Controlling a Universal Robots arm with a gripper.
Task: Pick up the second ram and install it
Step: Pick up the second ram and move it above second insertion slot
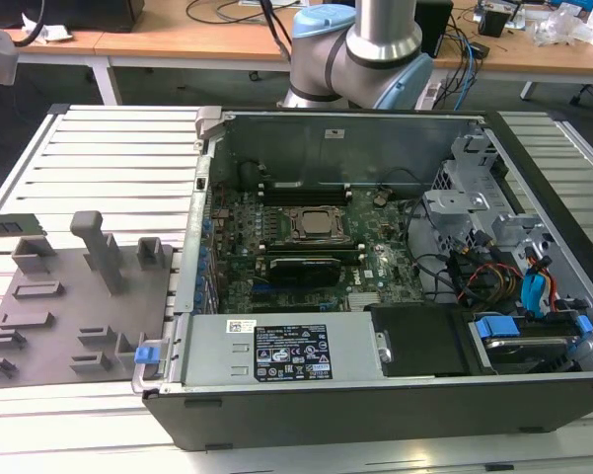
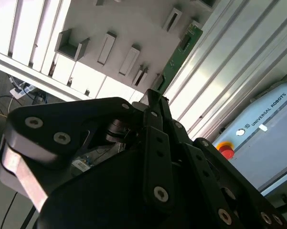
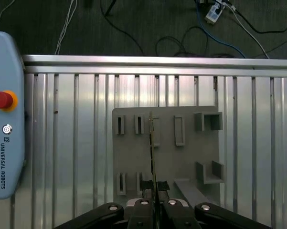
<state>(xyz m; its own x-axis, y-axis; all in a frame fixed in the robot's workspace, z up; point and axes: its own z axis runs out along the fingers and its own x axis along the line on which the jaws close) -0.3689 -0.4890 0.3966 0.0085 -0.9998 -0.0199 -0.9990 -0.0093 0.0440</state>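
1. While the gripper [image 3: 154, 187] has its fingers pressed together on one end of the second ram [image 3: 153, 138], the green stick juts straight out past the fingertips, touching nothing else.
2. Gripped by so little of its length, the stick could, I judge, pivot in the pinch on a quick swing and arrive crooked for installing.
3. Beyond the ram's free end lies the grey holder tray [image 3: 186, 157], apart from it; its raised pockets are the nearest edges.
4. Around the tray the slatted table [image 3: 76, 143] is open; a teach pendant [image 3: 5, 129] sits off to one side of the tool.
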